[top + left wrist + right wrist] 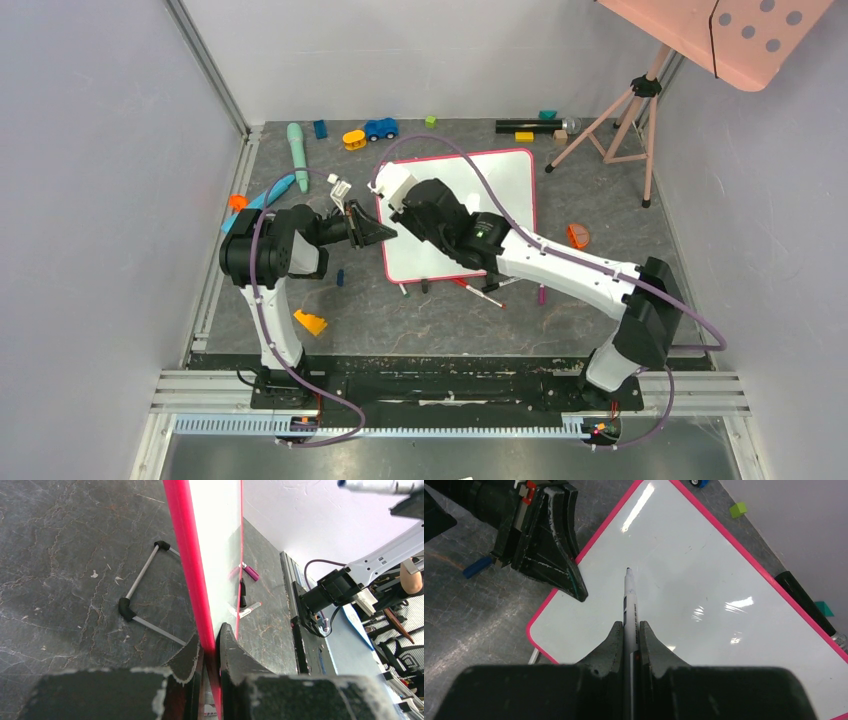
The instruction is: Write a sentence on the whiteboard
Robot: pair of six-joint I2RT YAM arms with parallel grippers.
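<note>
Dark grey desk (400,320), whiteboard (500,190) sits mid-desk, just ahead of the 2 arms. Left pincer (211,637) is closed tight on the board's pink left edge; right pincer (629,627) is clamped on a white marker (630,595), tip pointing at the white face near that edge. Can't tell if the tip touches.

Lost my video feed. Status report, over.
Left gripper shut on whiteboard edge. Right gripper shut on marker, tip over board. No writing visible. No obstruction seen.
</note>
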